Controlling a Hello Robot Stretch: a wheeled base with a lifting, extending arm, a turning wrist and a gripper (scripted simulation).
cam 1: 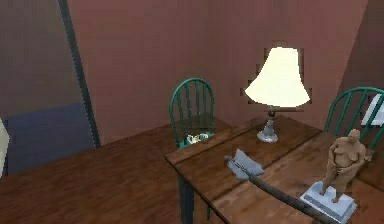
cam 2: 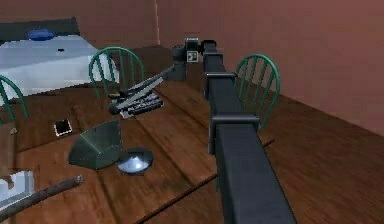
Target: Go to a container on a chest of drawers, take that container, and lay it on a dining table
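Over the wooden bench (cam 2: 180,130) the arm (cam 2: 235,140) reaches far out, and its claw (cam 2: 135,94) ends right at a dark, striped blob (cam 2: 148,104). By its place this may be the container, but it is too small to name for sure. I cannot tell whether the claw's fingers are spread or pressed together. Nor can I tell whether it holds anything, since the bench top lies directly behind the blob.

Judging from this, the fetching part looks done and the robot stands at the dining bench. What is left is at most the setting down and release.

Nearer the robot than the claw stands a green, lamp-like thing (cam 2: 100,145) with a round foot, hard to make out. Off to the claw's side lies 1 small dark square (cam 2: 62,127). Beyond the claw stands 1 green chair (cam 2: 115,65), and farther out a bed (cam 2: 55,55).

Ahead, the bench carries a lit lamp (cam 1: 275,80), a statue (cam 1: 345,165) and a small greenish thing (cam 1: 197,137) at its corner, which is possibly the same blob.
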